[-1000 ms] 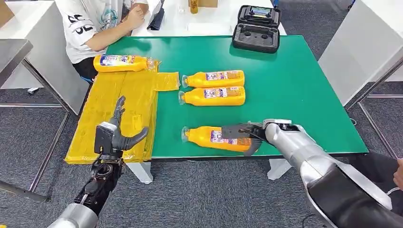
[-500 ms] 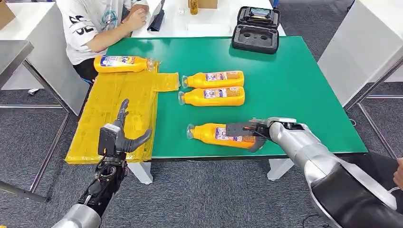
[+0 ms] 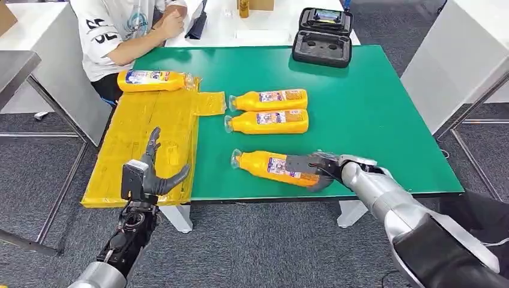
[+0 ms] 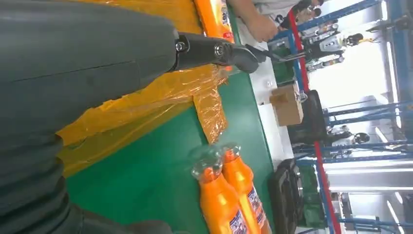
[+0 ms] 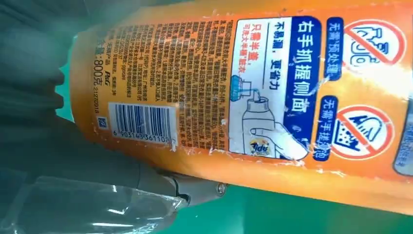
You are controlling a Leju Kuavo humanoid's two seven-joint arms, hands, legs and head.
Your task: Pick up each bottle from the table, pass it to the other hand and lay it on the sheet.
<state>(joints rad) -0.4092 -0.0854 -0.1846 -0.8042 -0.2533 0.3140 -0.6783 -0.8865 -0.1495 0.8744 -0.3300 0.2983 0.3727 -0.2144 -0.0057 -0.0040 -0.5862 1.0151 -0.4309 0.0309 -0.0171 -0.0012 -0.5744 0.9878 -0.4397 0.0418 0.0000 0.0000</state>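
An orange bottle (image 3: pixel 269 167) lies tilted near the table's front edge, its cap end pointing left. My right hand (image 3: pixel 316 167) grips its base end; in the right wrist view the bottle's label (image 5: pixel 272 87) sits close against the palm with a finger (image 5: pixel 195 190) under it. My left hand (image 3: pixel 147 176) is open with fingers spread, above the front edge of the yellow sheet (image 3: pixel 150 129). Two more bottles (image 3: pixel 268 99) (image 3: pixel 268 122) lie side by side mid-table, also seen as a pair of bottles (image 4: pixel 229 195). Another bottle (image 3: pixel 152 80) lies on the sheet's far end.
A black case (image 3: pixel 322 37) lies open at the far edge of the green table (image 3: pixel 372 108). A person in a white shirt (image 3: pixel 114 30) sits at the far left corner. White tables stand beyond and to the right.
My right hand has drawn slightly toward the front edge with the bottle, whose cap end swung away from the front edge so that it lies tilted. The left hand has barely shifted.
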